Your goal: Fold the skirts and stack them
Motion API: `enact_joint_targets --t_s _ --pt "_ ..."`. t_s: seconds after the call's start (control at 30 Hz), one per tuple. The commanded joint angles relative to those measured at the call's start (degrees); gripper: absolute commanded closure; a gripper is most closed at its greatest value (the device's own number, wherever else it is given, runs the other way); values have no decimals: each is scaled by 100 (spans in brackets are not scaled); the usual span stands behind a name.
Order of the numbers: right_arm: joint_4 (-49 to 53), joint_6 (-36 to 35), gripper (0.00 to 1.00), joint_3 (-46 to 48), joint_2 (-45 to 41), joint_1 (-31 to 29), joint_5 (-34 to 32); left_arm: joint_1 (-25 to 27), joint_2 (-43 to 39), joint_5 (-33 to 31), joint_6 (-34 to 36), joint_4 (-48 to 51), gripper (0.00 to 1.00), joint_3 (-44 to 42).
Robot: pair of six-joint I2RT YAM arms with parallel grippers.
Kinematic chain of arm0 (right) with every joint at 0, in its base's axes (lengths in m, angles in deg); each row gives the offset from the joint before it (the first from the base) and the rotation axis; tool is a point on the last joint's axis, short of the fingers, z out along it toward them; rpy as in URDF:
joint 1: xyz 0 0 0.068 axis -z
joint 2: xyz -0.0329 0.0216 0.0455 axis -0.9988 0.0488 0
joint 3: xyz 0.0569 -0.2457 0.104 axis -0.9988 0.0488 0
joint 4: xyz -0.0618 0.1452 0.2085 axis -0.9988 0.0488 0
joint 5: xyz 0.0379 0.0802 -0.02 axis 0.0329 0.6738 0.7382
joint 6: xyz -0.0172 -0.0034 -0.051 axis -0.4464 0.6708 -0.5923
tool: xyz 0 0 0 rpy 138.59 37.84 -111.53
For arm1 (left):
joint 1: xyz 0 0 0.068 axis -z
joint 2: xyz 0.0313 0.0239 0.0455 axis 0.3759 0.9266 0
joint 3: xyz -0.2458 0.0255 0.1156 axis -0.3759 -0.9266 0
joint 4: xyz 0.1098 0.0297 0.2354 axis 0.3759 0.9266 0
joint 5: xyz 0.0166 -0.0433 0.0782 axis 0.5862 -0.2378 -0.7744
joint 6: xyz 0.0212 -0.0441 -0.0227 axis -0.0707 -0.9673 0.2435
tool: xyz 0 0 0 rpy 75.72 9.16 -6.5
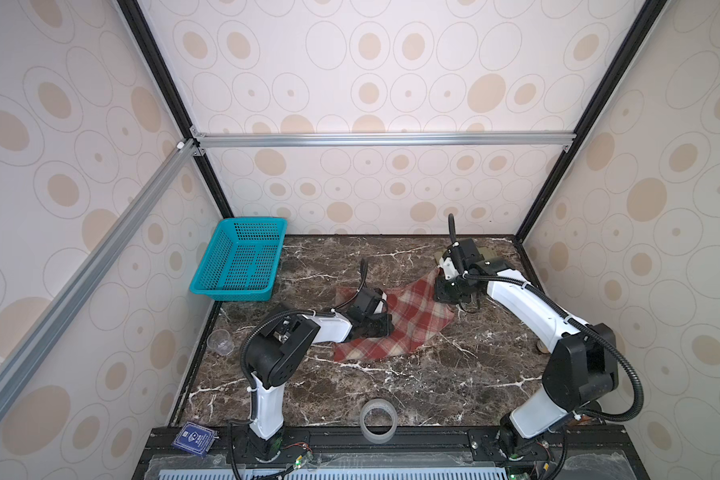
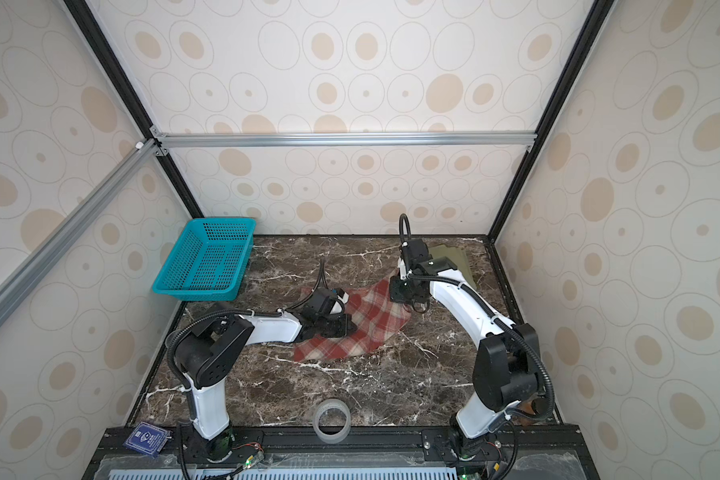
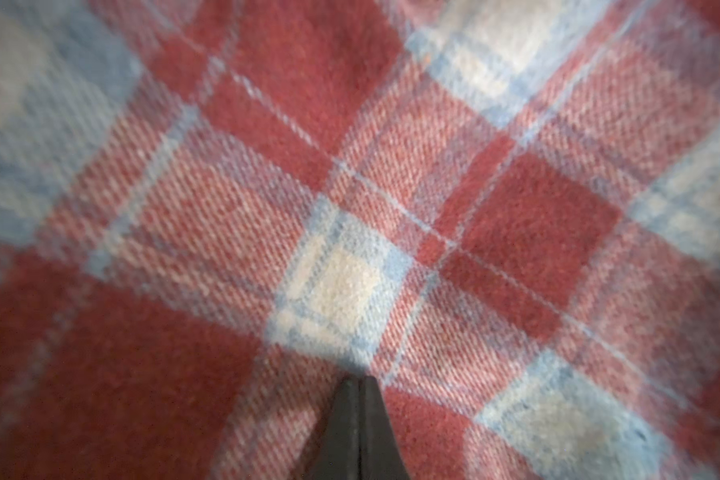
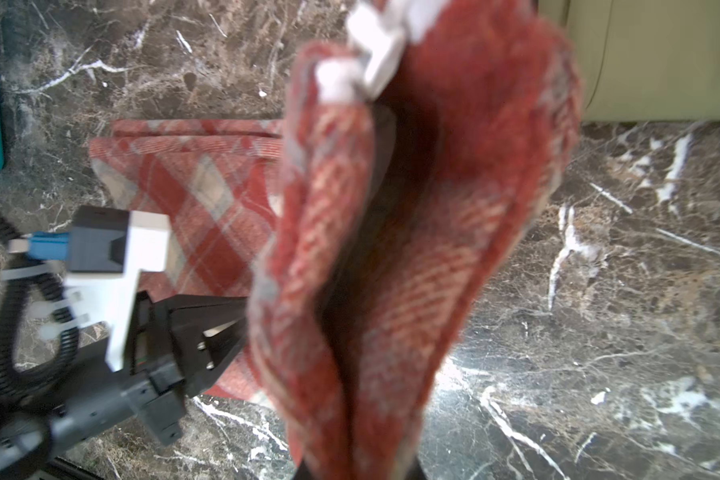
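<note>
The red-and-cream plaid skirt lies spread in the middle of the marble table. My left gripper is shut, its tips pressed down on the plaid cloth with nothing between them; in a top view this left gripper sits on the skirt's left part. My right gripper is shut on the skirt's far right corner and holds it up off the table. In the right wrist view that lifted fold hangs doubled from the jaws and hides them. The olive-green skirt lies at the back right, mostly behind the right arm.
A teal mesh basket stands at the back left. A roll of clear tape lies at the front edge, a clear plastic cup at the table's left side, and a blue card at the front left.
</note>
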Motion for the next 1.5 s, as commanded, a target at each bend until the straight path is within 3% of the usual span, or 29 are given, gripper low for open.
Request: enact_joint_targets --t_s 0.0,0.33,0.67,0.9,1.1,1.47 --pt "421 -23 100 -350 29 -188 -256 152 351 77 -336 -284 97 -126" --pt "324 484 100 -626 294 -795 -284 305 660 154 -701 -1016 98 -39" --pt "19 752 100 -573 402 -894 -264 -44 -364 89 -198 135 97 211" --pt "65 760 100 -651 406 -890 -289 -641 -1123 -98 595 1134 97 -88" --pt "65 819 100 -703 415 -890 -324 -860 -1501 -270 922 1313 97 -685" --pt "151 963 100 -859 465 -940 -483 -821 -1401 -30 601 586 97 -1430"
